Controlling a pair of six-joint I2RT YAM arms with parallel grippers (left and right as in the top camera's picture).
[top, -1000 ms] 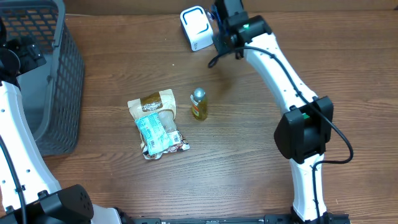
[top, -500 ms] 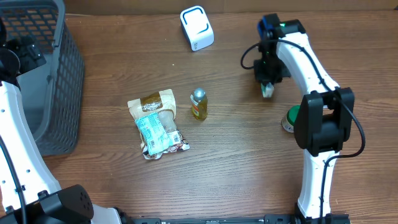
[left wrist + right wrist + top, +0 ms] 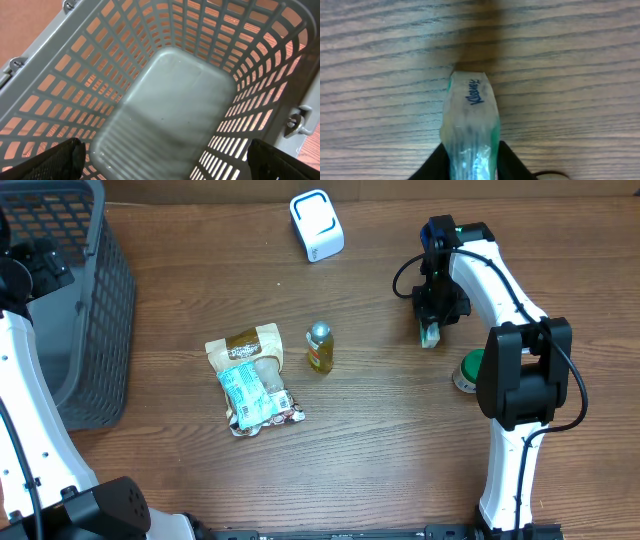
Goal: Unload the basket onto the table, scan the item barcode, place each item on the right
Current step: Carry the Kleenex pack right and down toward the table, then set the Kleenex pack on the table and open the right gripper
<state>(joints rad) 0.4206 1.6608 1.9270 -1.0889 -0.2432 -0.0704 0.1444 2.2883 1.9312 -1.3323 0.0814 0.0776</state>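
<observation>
Glossy Kleenex pack (image 3: 470,117) pinched in right jaws, on grained table (image 3: 570,75); left jaws agape above lattice basket (image 3: 170,100).

Surfaces as I see them on my feeds:
- Table (image 3: 380,430): brown wood with plain grain lines and a low satin sheen.
- Basket (image 3: 75,65): grey moulded plastic with matt lattice walls. Its floor looks smooth to me, faintly ribbed at one end.
- Tissue pack (image 3: 470,130): soft clear plastic film, glossy and wrinkled.
- Snack bag (image 3: 252,378): crinkled glossy film. I cannot tell plastic from foil.
- Bottle (image 3: 319,347): clear amber body with a shiny silvery cap.
- Scanner (image 3: 317,225): smooth white plastic with a blue edge.
- Right arm (image 3: 500,280): smooth white hard shells with a slight gloss, and matt black joints.
</observation>
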